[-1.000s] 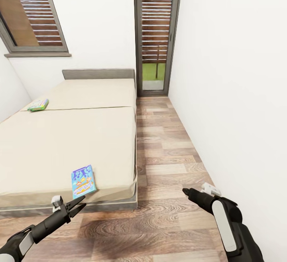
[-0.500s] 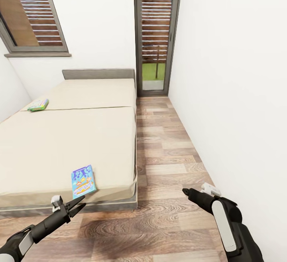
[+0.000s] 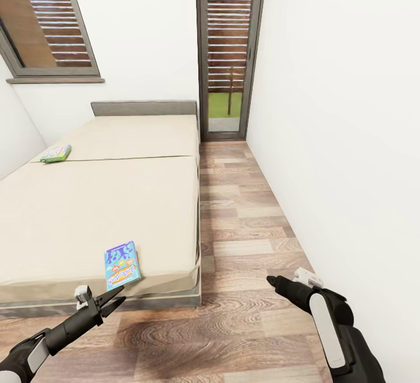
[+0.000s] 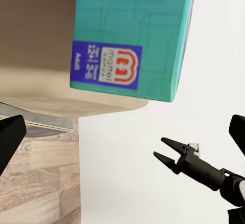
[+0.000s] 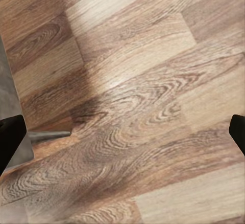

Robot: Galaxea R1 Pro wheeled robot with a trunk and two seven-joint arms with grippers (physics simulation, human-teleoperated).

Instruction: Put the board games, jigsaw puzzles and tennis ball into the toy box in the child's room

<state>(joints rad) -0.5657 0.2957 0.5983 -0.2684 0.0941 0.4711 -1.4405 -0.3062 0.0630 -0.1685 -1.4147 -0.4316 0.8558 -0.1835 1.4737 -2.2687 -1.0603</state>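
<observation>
Two board games lie on the bed (image 3: 87, 208) in the head view: the blue board game (image 3: 122, 264) at the near corner of the mattress, and a green-yellow board game (image 3: 56, 153) far back by the left edge, near the headboard.

The relation we care about: the blue game sits just ahead of and slightly right of our left pincer (image 3: 115, 299), higher than it, on top of the mattress, w/ its near short edge about at the bed's foot edge. Its long axis runs roughly away from us, tilted a little. The left pincer is near it but apart; the right pincer (image 3: 272, 280) is well off to the side over the wood floor (image 3: 245, 220), so the left arm is clearly the nearer one. We judge the next move needs a lift and a short reach fwd.

Left pincer: fingers (image 3: 108, 299) parted, nothing held. Right pincer: fingers spread in its wrist view, nothing between them but floor.

What the views add: the left wrist view shows the game's teal underside/edge w/ a blue label (image 4: 104, 64) poking slightly past the mattress corner, plus the right pincer (image 4: 161, 148) across the gap, neither clear from the head. The head view alone gives the far game and the overall layout. The right wrist view gives floor (image 5: 132, 101).
</observation>
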